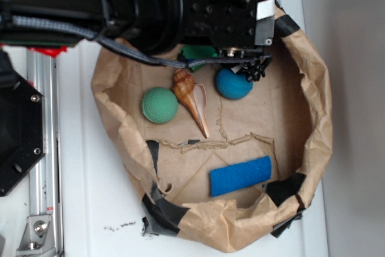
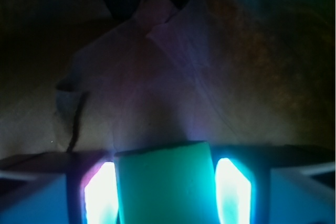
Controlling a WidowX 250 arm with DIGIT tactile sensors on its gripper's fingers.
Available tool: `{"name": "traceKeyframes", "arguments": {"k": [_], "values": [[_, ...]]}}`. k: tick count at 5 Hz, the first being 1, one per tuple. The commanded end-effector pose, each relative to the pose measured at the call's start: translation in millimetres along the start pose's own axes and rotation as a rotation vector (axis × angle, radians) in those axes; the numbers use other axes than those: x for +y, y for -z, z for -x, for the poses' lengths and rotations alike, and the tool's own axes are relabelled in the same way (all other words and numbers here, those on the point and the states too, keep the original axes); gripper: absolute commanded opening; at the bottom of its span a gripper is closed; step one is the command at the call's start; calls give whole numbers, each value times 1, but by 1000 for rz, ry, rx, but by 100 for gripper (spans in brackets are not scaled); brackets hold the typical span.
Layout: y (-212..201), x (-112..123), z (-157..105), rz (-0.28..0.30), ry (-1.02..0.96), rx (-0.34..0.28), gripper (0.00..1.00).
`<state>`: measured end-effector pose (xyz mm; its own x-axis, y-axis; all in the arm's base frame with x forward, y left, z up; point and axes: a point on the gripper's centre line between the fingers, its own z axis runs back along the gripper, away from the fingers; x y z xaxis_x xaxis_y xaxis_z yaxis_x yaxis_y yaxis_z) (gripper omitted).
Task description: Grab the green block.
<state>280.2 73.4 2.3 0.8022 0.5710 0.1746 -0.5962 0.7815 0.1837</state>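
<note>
Exterior view: my arm covers the top of the paper-lined tray [image 1: 313,118]. Only a corner of the green block [image 1: 198,52] shows, poking out from under my gripper [image 1: 243,58] near the tray's far wall. Just beside it sits the blue ball [image 1: 234,83]; the shell [image 1: 190,95] and the lighter green ball [image 1: 160,105] lie a bit further off, the blue sponge [image 1: 240,176] well apart at the near side. Can't tell the jaw gap from here, wrist body hides it.

Wrist view: green block [image 2: 164,184] fills the space between my two fingers [image 2: 100,192], which glow on either side. Jaws stand narrow, flanking its sides; whether they actually press it, cannot tell. Crumpled paper beyond.

Handling guess: smooth, sharp-edged slab, likely stiff and light, maybe slick. Grip across the short width, on the flat side faces, centered so it won't twist out.
</note>
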Motion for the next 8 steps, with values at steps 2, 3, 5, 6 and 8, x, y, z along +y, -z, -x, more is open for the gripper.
{"name": "traceKeyframes", "arguments": {"k": [2,3,5,6,8], "values": [[-79,-21,12,154,375,-38,0],[-134,-32,13,222,508,-103,0],[-182,-48,18,225,691,-142,0],[-179,-49,13,273,675,-149,0],[-176,-46,13,290,651,-132,0]]}}
